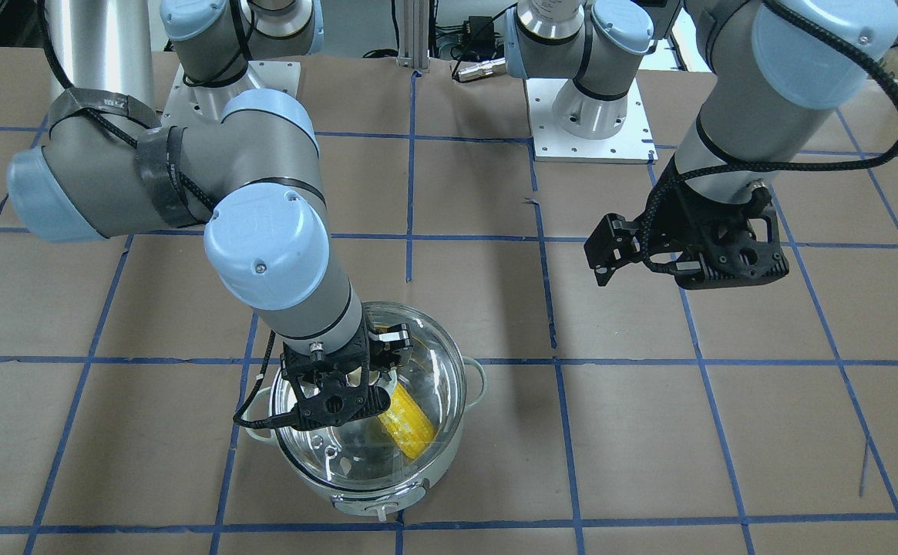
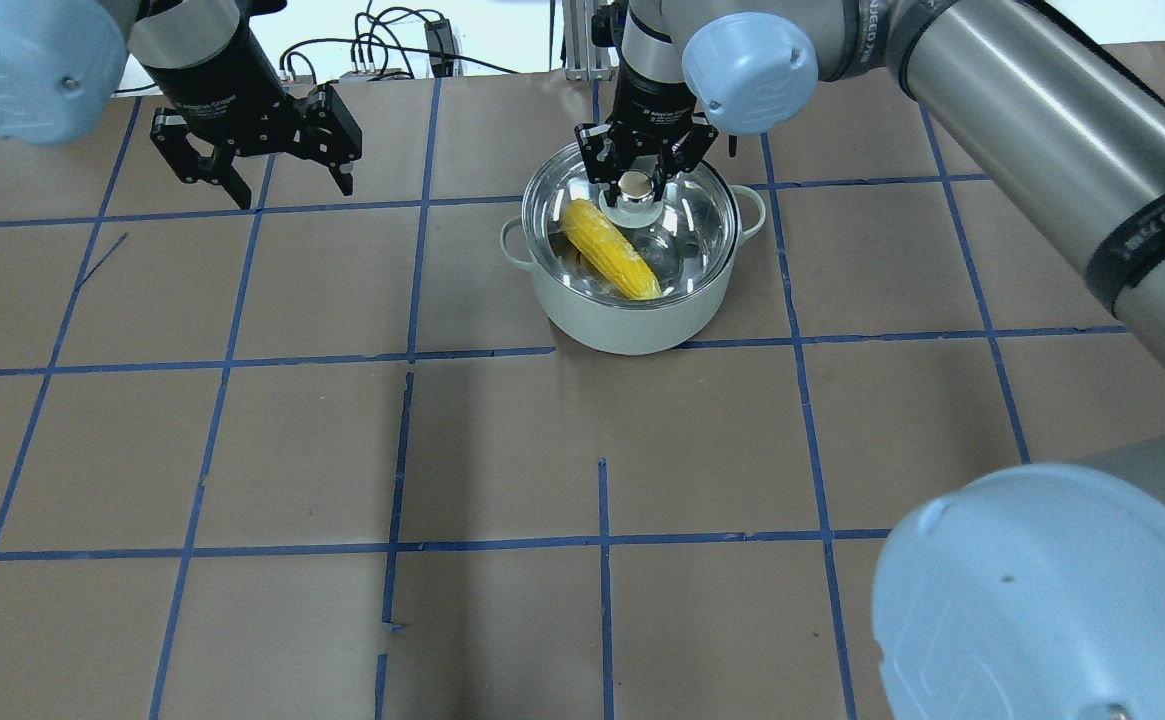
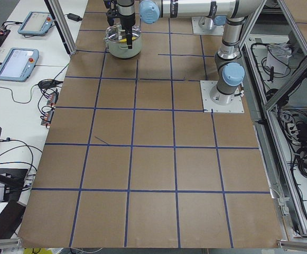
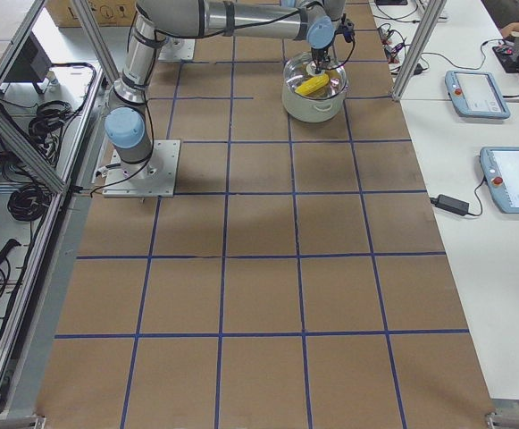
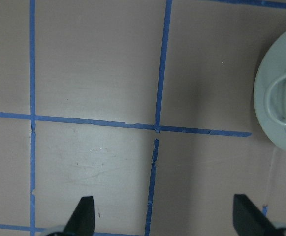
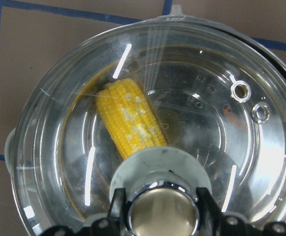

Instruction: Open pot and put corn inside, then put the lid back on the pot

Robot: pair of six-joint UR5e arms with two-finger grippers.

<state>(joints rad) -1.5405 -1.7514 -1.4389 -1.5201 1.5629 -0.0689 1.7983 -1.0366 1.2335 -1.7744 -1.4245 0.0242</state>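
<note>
The pale grey-green pot (image 2: 632, 320) stands on the table's far middle. The yellow corn (image 2: 610, 250) lies inside it, under the clear glass lid (image 2: 687, 215), which sits across the pot's rim. My right gripper (image 2: 635, 183) is above the pot's centre, with its fingers (image 6: 117, 206) closed on the lid's metal knob (image 6: 163, 211). The corn (image 6: 130, 118) shows through the glass (image 6: 231, 137). My left gripper (image 2: 267, 185) hangs open and empty above the table, to the pot's left. Its wrist view shows bare table and the pot's side handle (image 5: 280, 98).
The table is brown paper with a blue tape grid (image 2: 407, 355). The arms' base plates (image 1: 591, 131) stand at the robot's side. Control tablets (image 4: 516, 179) and cables lie on the white side table beyond the operators' edge.
</note>
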